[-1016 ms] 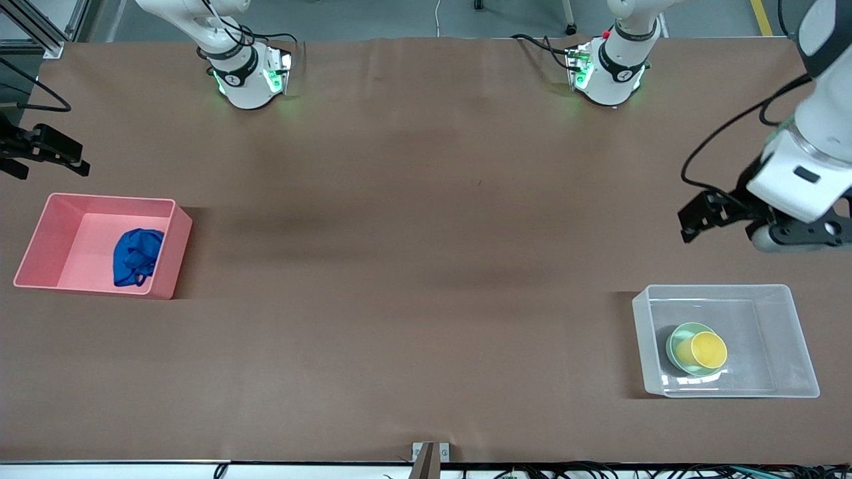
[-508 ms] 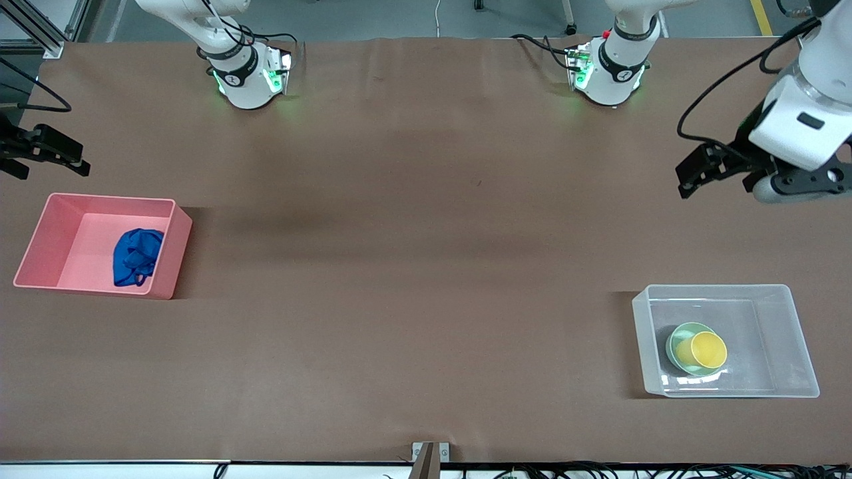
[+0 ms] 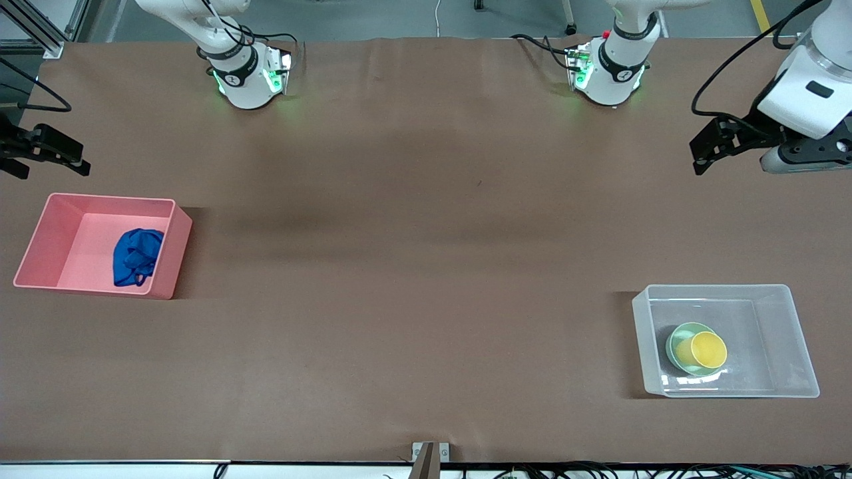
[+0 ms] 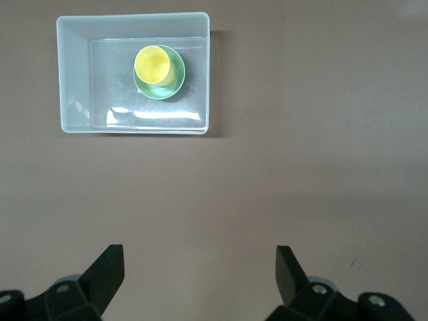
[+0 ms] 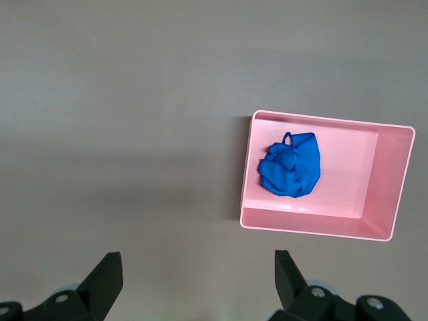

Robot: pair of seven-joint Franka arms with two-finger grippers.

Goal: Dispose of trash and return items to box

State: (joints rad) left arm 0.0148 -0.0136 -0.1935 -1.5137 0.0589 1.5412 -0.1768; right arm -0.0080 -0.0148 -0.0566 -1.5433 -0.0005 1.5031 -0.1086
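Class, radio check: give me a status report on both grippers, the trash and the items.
Left gripper open, empty, over bare table. Right gripper open, empty, near pink bin. Blue trash in bin; yellow cup in green bowl inside clear box. Nothing obstructing.

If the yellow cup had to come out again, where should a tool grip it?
Probably by the rim, from straight above: the yellow cup stands mouth-up inside the mint-green bowl in the clear box, so its lower sides are hemmed in.

Trash (image 5: 290,166) (blue wad) in pink bin (image 5: 388,180).
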